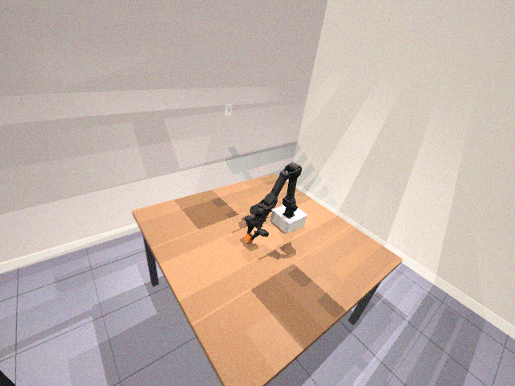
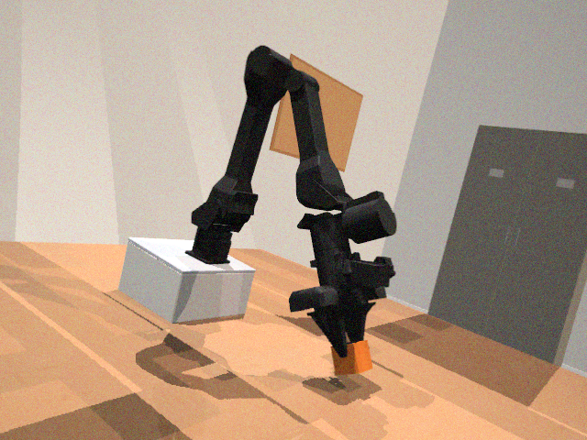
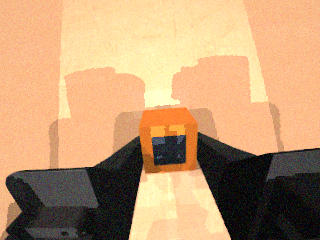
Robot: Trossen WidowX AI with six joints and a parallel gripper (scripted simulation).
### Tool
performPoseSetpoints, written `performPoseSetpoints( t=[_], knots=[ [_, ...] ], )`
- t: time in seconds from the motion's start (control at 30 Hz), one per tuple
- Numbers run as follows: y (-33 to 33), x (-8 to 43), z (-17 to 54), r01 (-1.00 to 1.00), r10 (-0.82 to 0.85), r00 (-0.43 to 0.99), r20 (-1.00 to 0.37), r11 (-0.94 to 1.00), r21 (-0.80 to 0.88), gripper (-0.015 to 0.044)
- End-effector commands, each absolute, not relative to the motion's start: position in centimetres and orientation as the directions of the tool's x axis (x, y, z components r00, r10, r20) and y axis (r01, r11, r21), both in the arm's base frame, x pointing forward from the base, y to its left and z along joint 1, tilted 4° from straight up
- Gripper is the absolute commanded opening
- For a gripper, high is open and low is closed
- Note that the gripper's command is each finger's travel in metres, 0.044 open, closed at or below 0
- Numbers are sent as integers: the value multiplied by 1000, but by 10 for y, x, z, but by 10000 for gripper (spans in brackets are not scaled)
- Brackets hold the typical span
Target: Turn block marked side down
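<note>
The orange block (image 1: 248, 239) (image 2: 359, 358) (image 3: 168, 117) is between the fingertips of my gripper (image 1: 250, 235) (image 2: 349, 349) (image 3: 167, 138), which is shut on it. The block is held a little above the table (image 1: 216, 269) (image 2: 265, 346) (image 3: 155, 30), with a shadow beneath it in the top and exterior views. The dark blue square mark (image 3: 169, 150) shows in the wrist view on the side that faces up toward the wrist camera. The fingers press on two opposite sides of the block. Its underside is hidden.
The arm stands on a white box (image 1: 286, 223) (image 2: 151, 284) on the table, behind the gripper. A wooden board (image 2: 338, 118) and a grey cabinet (image 2: 507, 236) are in the background of the exterior view, away from the arm.
</note>
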State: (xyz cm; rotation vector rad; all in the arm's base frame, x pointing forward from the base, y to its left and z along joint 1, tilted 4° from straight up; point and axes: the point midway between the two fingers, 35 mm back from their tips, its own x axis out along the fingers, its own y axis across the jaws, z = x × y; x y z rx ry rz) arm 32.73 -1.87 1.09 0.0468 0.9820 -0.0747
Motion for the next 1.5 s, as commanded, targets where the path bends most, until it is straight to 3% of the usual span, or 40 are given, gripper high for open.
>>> performPoseSetpoints(
  t=[0.0,0.67,1.47],
  knots=[
    [-20,327,12,93,-50,572,-819,996,4,0],
    [-20,344,-22,91,-67,748,-660,996,2,0],
    [-19,326,-20,93,-82,899,-431,996,4,0]
  ],
)
